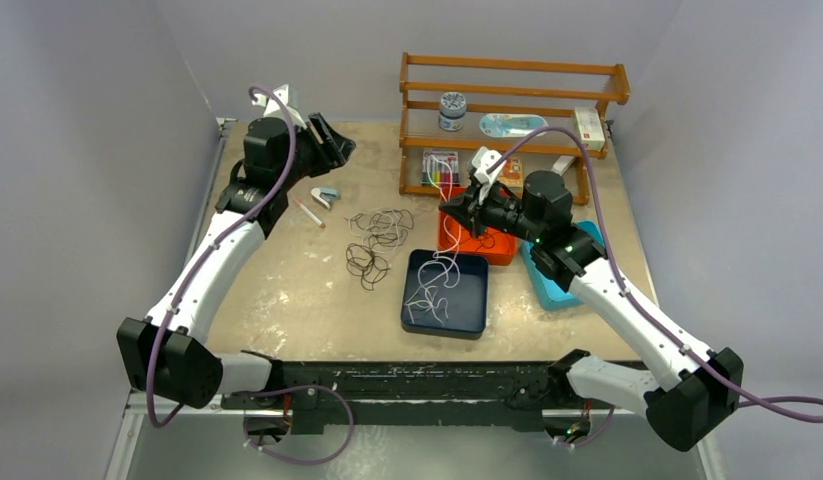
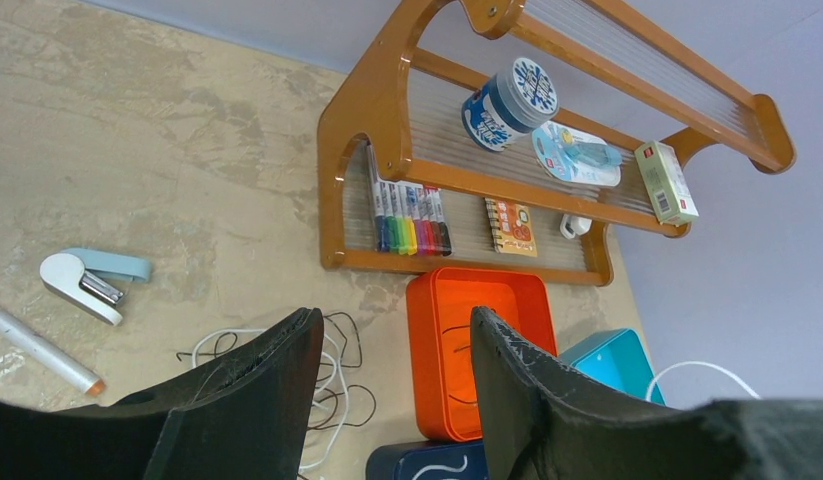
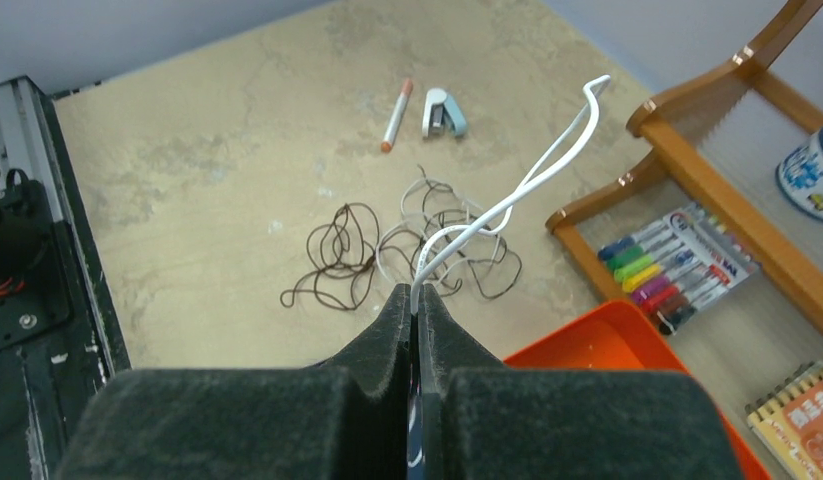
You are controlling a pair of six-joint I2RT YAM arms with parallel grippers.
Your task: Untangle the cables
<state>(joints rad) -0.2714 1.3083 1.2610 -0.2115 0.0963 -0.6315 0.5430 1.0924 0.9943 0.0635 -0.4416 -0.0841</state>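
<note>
The tan table [image 1: 287,300] takes up most of the space, with a wooden rack [image 1: 512,66] standing along its far edge. The left arm [image 1: 217,260] reaches to the far left corner. Its gripper, the left gripper [image 2: 395,330], has its fingers spread partly apart with nothing between them, high over the tabletop. The right arm [image 1: 627,300] stretches in over the trays, and the right gripper [image 3: 412,292] is pressed together, pinching the white cable [image 3: 527,185] at its tips. From there a loop of that cable curves up and away, then doubles back to the gripper. In the overhead view the rest of it trails down into the navy tray [image 1: 442,333], where it lies in loose curls. Just beyond that tray sits the orange tray [image 1: 499,252], under the right gripper, and a teal tray [image 1: 552,292] lies beside it to the right. Left of the navy tray, on bare table, the dark cables [image 1: 372,250] lie in a loose heap of loops, with some pale strands mixed in at the far side. Farther left are a small blue-and-white stapler [image 1: 325,197] and, beside it, a pen [image 1: 309,212].
</note>
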